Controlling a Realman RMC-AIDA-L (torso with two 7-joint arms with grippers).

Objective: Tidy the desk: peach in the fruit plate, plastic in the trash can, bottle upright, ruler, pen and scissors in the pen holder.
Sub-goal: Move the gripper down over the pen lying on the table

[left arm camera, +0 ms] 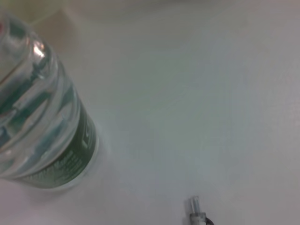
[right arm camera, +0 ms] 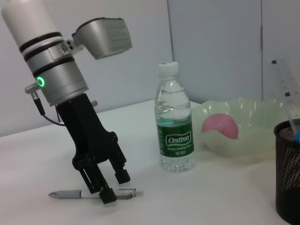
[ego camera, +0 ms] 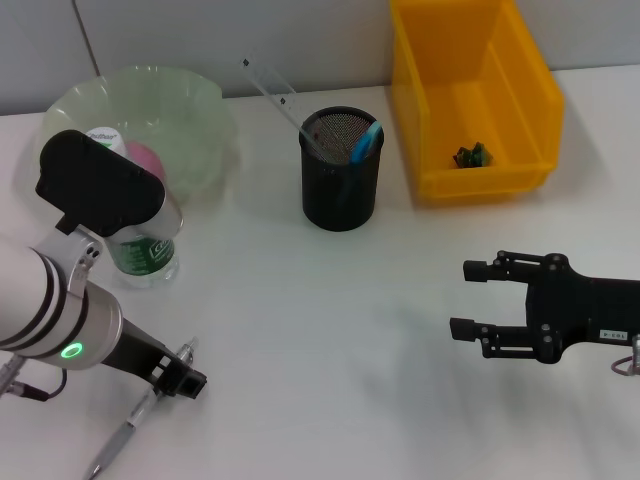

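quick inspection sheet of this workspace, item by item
surface: white desk, no spills seen
job's things: peach in fruit plate; bottle upright; ruler and scissors in pen holder; crumpled scrap in trash can; pen lying on desk
clutter: nothing seen
grippers: left gripper open, straddling pen; right gripper open, apart from everything
cables: short lead at left arm
surroundings: pale wall behind

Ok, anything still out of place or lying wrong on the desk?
Only the pen: it lies flat on the desk near the upright bottle, not in the pen holder. The left pincer is down over it, fingers open astride the barrel. The peach sits in the fruit plate; nothing looks spilled.
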